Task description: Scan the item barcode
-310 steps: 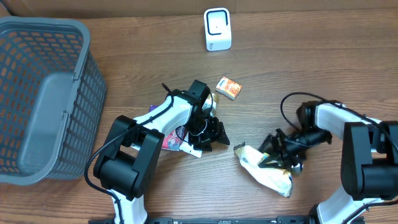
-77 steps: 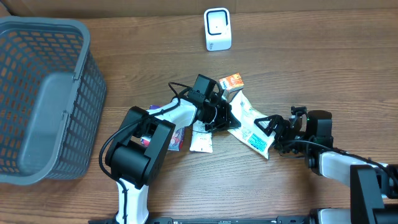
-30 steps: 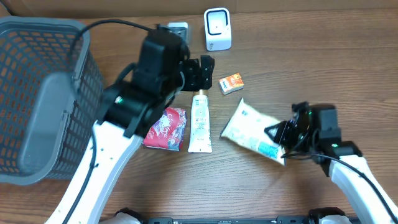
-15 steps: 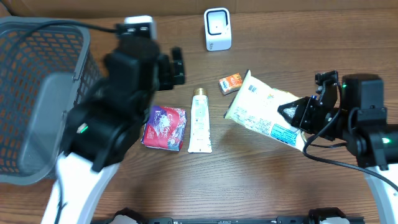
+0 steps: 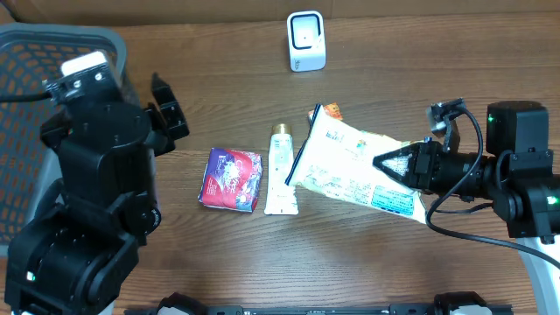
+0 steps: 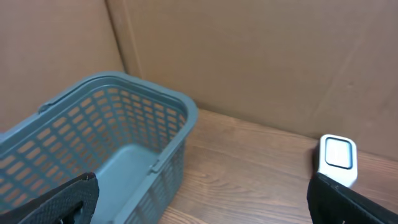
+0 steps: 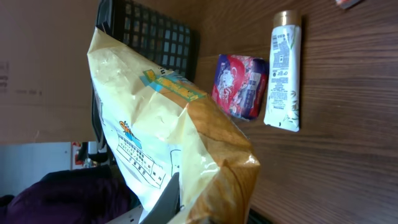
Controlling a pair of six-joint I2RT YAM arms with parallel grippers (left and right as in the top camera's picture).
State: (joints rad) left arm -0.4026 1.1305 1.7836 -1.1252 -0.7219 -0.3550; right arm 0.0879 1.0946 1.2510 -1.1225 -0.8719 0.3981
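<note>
Right gripper (image 5: 394, 164): we found it pinching the pale yellow crinkled plastic bag (image 5: 346, 162), aloft over mid-table, presumably to present its barcode to the white boxy scanner (image 5: 306, 41).
Left gripper (image 5: 168, 112): spread wide, empty, high and well apart.

A crinkled yellow bag (image 7: 168, 143) fills the foreground; beyond it, a red packet (image 7: 241, 86) and white tube (image 7: 284, 71) lie side by side on the table (image 7: 348, 124).

Print on bag (image 5: 350, 162), tube (image 5: 280, 171): illegible.
</note>
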